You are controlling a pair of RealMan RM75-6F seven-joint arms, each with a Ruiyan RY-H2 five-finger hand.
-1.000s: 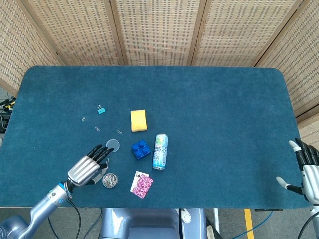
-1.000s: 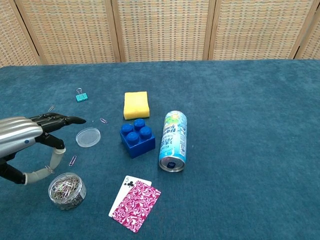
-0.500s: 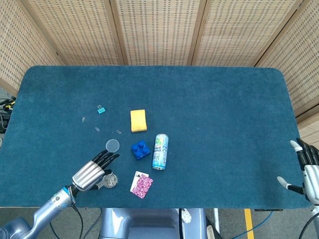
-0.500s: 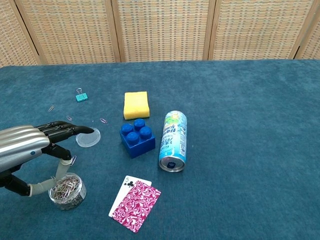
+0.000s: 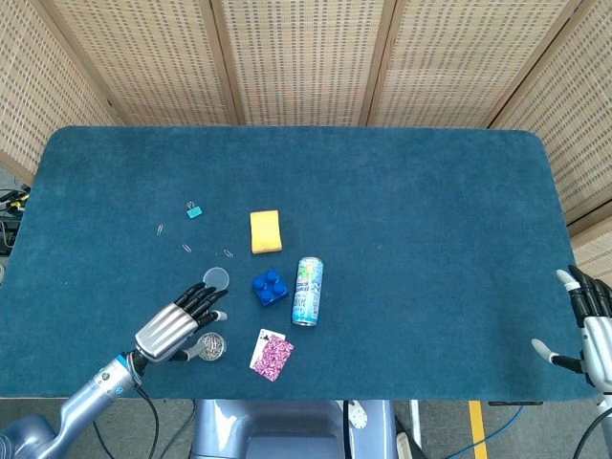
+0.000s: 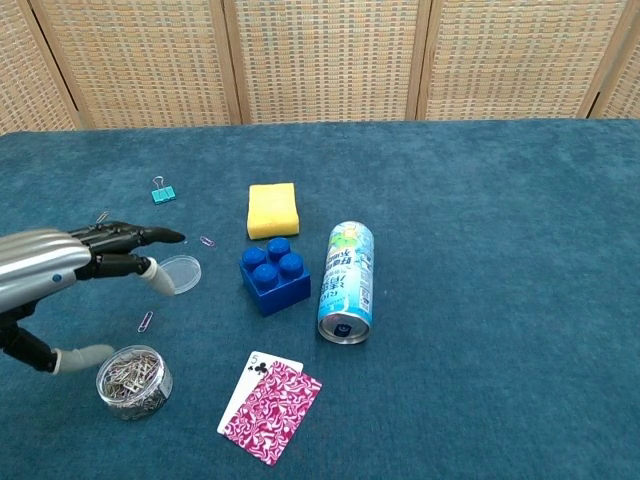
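- While its fingers stretched out flat and held nothing, the left hand [image 6: 60,272] hovered by the jar of paper clips [image 6: 134,381].
- Just beyond its fingertips lay a clear lid [image 6: 179,273].
- Far right, the right hand [image 5: 591,330] hung open.

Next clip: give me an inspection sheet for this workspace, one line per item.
Surface: table covered in blue cloth.
Job's things: clear round lid lying flat; open tub of paper clips near the front edge.
Clutter: yellow sponge, blue brick, drinks can on its side, playing cards, teal binder clip, loose paper clips.
Hands: left hand hangs by the tub, fingers outstretched, holding nothing; right hand off the table's right edge, holding nothing.
Cables: black cable under the left arm.
Surroundings: woven screens behind the table.
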